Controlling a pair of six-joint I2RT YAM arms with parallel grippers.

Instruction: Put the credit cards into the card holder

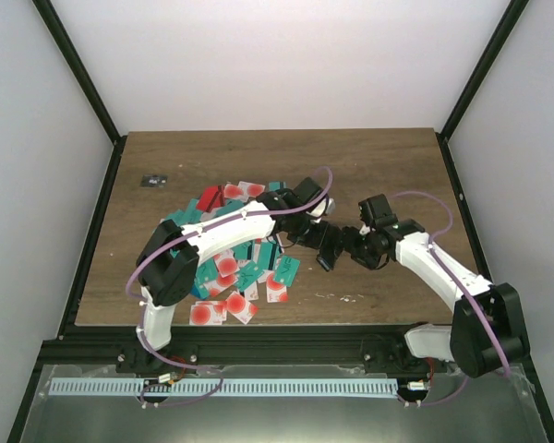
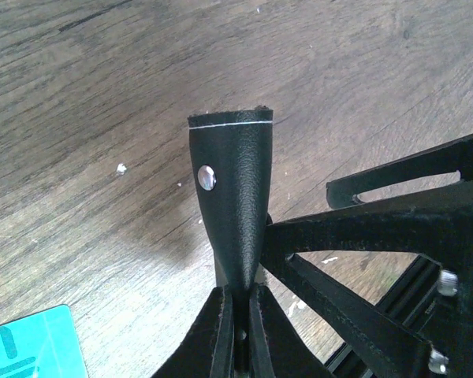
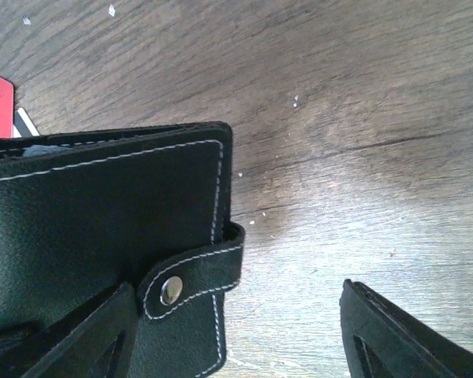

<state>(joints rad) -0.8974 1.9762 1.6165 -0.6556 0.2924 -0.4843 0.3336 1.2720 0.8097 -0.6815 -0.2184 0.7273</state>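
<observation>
Black card holder (image 3: 102, 228) closed, tab snapped; credit cards (image 1: 227, 266) heaped beside.

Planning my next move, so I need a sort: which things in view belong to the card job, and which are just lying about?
Job: credit cards, heaped left of centre; card holder, pinched by the left gripper; right gripper, open beside it.
Lying about: small dark object near the far-left corner.

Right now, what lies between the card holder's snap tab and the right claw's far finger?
Only bare wooden table, flecked white, between snap tab and finger; the right wrist view shows it.
</observation>
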